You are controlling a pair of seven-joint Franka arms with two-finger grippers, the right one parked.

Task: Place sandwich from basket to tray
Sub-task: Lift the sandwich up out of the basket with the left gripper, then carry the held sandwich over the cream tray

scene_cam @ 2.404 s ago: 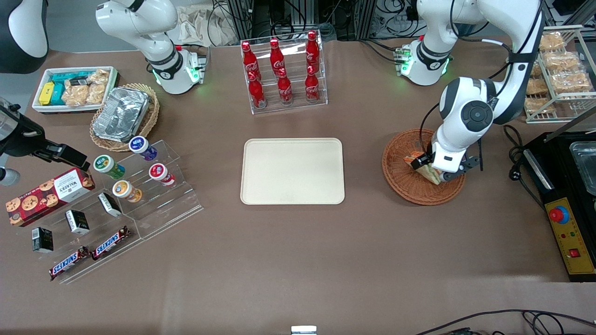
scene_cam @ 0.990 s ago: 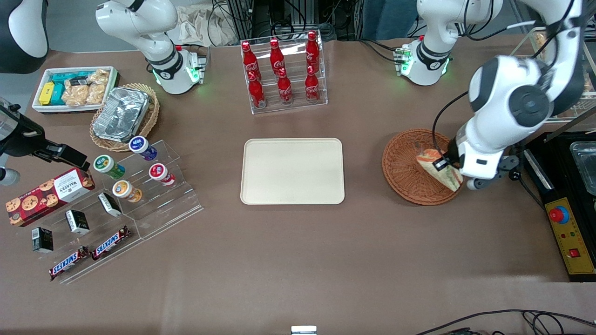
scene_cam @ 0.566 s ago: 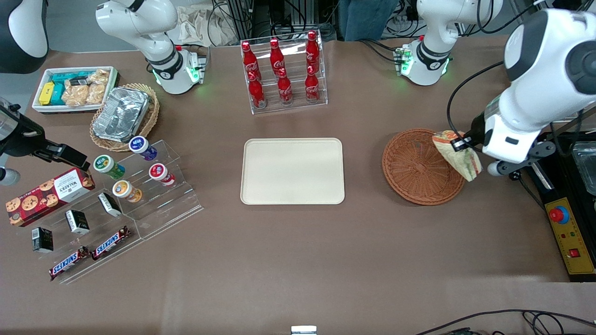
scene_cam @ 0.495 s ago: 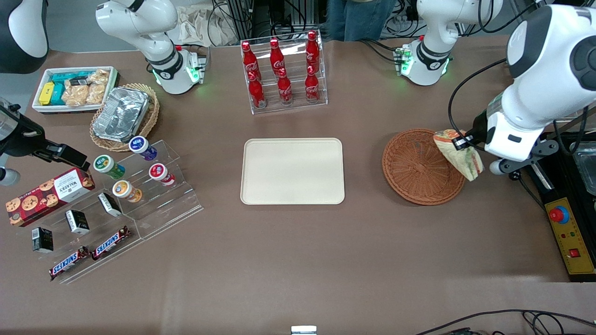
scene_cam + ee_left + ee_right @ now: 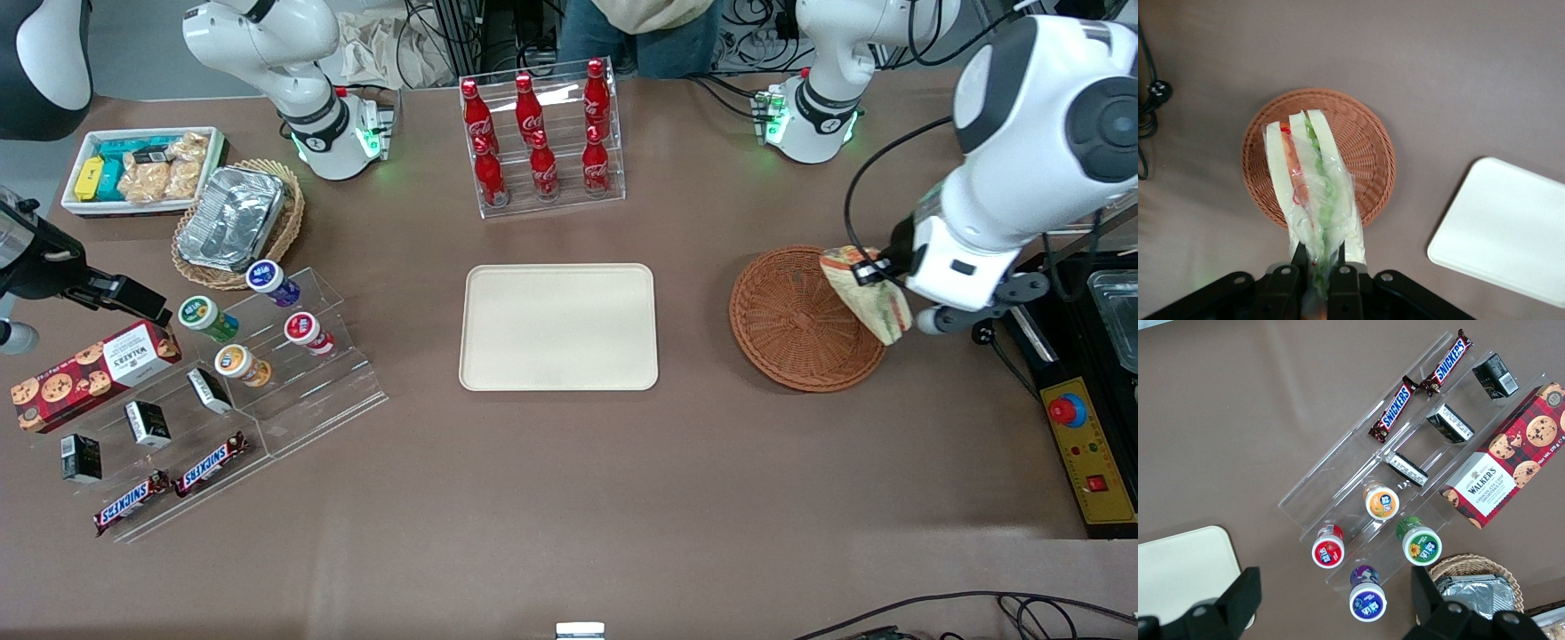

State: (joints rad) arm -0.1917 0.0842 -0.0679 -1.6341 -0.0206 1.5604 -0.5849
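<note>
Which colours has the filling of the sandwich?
Red, orange and green, between pale bread: sandwich, held by the gripper; left wrist view.

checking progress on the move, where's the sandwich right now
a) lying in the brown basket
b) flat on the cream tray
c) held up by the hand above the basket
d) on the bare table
c: the hand grips the wrapped sandwich above the empty wicker basket, with the tray bare.

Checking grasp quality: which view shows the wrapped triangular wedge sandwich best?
The left wrist view: the sandwich shows its layers, pinched in the gripper above the reddish-brown wicker basket. The front view shows it small, at the basket's edge. The right wrist view misses it.
</note>
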